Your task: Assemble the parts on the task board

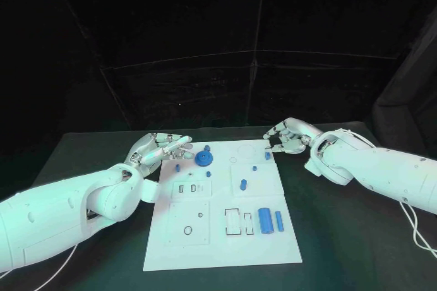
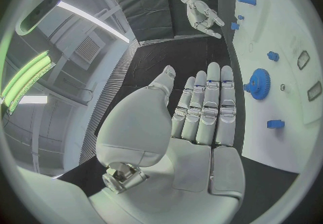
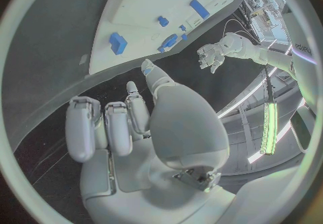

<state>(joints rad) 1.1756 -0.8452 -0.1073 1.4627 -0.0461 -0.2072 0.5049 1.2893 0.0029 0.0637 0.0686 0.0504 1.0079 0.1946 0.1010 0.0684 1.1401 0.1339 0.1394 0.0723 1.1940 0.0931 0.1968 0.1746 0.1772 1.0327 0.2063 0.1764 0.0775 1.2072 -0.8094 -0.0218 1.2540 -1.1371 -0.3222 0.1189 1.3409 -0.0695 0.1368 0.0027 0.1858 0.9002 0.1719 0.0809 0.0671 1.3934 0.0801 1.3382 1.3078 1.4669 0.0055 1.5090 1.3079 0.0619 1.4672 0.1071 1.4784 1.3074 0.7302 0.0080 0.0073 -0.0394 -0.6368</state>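
Note:
The white task board (image 1: 218,243) lies in the middle of the table. A blue gear (image 1: 204,158) stands near its far left corner, with small blue parts (image 1: 242,184) scattered around it. Two blue cylinders (image 1: 266,220) lie side by side further forward. My left hand (image 1: 164,149) hovers at the board's far left edge beside the gear (image 2: 258,82). Its fingers (image 2: 205,105) are stretched out straight and hold nothing. My right hand (image 1: 287,139) hangs over the far right corner, just above a small blue part (image 1: 268,155). Its fingers (image 3: 107,121) are loosely bent, the thumb stands apart, and it holds nothing.
Black table (image 1: 364,240) surrounds the board on all sides. Several rectangular and round recesses (image 1: 234,221) mark the board's near half. A dark curtain closes off the back.

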